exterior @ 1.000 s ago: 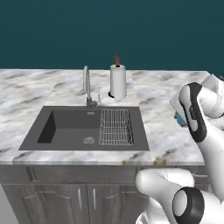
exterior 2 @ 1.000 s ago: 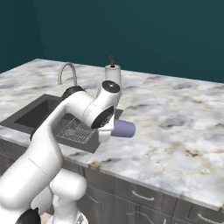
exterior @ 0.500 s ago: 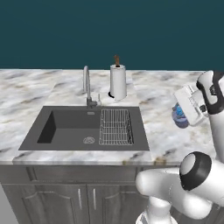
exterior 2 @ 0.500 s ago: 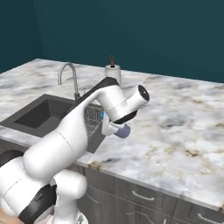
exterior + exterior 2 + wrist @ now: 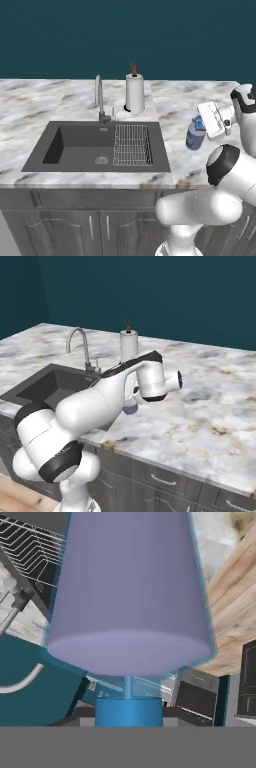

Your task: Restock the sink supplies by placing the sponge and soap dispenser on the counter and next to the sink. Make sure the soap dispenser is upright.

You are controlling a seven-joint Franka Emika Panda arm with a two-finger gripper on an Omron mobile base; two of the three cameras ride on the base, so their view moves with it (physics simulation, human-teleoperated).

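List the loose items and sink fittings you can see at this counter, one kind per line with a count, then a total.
Soap dispenser, held above the counter in the gripper: 1
Paper towel roll: 1
Faucet: 1
Wire rack in the sink: 1
Total: 4

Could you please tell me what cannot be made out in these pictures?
- Soap dispenser base: whether it touches the counter is unclear.
- Soap dispenser: right base view, mostly behind the arm.
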